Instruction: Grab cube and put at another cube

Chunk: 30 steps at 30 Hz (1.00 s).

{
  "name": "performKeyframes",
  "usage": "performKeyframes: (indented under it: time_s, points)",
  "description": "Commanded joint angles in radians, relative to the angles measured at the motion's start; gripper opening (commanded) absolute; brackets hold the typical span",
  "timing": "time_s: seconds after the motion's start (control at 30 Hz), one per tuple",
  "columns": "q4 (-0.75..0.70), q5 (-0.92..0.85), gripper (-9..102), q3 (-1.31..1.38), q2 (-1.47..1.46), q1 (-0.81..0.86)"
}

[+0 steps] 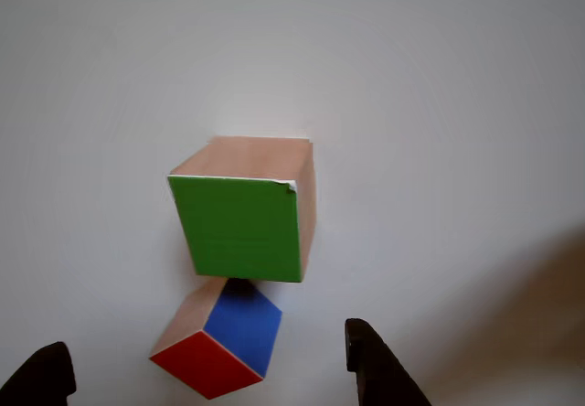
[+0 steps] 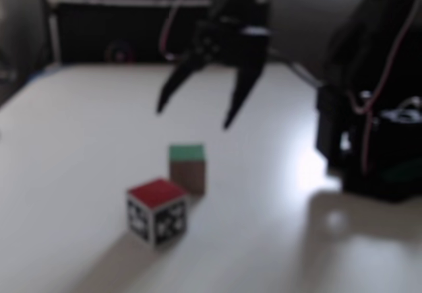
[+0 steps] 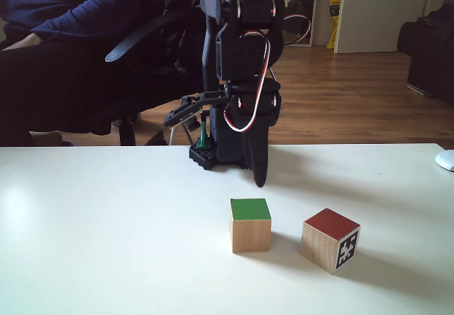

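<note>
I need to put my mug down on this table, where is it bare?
In a fixed view, the table is bare left of the green cube, and right of the red cube up to a white thing at the edge. It is crowded around the two cubes and the arm base, below the open gripper.

Jaws' black tips cut off at the other view's bottom edge; one fixed view blurred throughout
</note>
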<state>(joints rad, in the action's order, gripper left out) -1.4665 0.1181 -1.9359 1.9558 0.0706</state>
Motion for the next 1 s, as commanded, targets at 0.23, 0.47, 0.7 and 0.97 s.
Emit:
performKeyframes:
  time_s: [0.23,0.47,0.7,0.97]
  points:
    - [0.054,-0.006,46,0.107,-0.199,0.023]
    - [0.095,-0.012,46,0.120,-0.288,0.031]
    - [0.114,-0.011,46,0.126,-0.365,0.028]
    - [0.160,-0.014,44,0.115,-0.422,0.040]
